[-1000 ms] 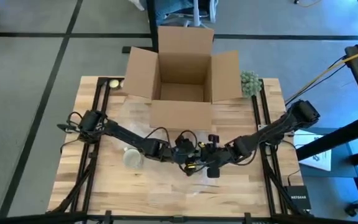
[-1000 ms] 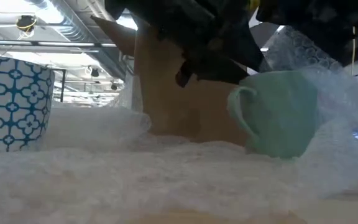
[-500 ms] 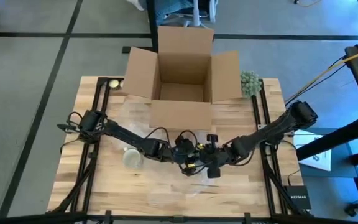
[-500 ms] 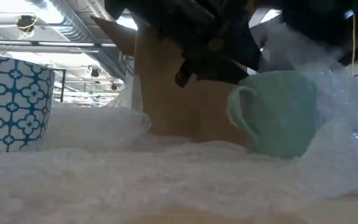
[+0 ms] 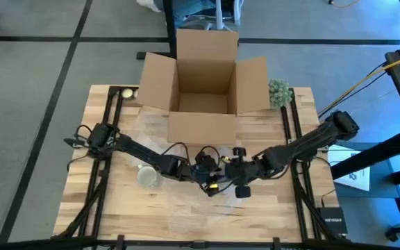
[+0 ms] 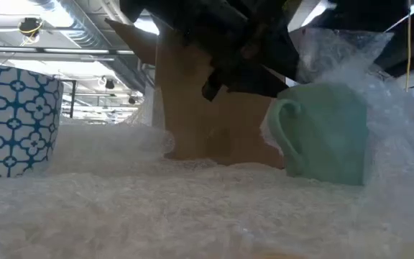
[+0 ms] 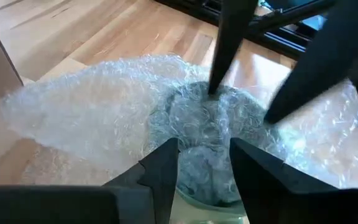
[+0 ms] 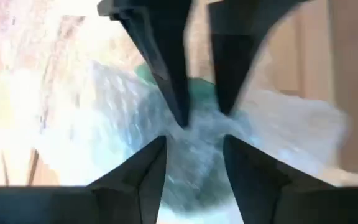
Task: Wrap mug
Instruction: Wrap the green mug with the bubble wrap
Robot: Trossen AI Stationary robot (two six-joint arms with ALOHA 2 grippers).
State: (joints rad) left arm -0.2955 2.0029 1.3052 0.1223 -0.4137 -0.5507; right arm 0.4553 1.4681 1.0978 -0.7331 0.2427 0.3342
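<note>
— Over the middle of the table (image 5: 117,208), just in front of the cardboard box (image 5: 203,76), the two grippers meet above the green mug (image 6: 324,132). It stands upright on the bubble wrap (image 7: 86,118), with wrap bunched over its mouth.

— Are they holding anything?

— The left gripper (image 7: 204,158) has its fingers apart, straddling the wad pushed into the mug's opening. The right gripper (image 8: 194,152) also looks parted, with wrap between its fingers; I can't tell if it actually pinches any.

— What might go wrong?

— The wrap looks springy, so I'd guess it pops back out once released. Both grippers are crowded close, so they could knock each other or tip the mug by pressing off-centre.

— And the patterned blue cup (image 6: 14,119)?

— Well off to the side; a dragged sheet might tug it.
</note>
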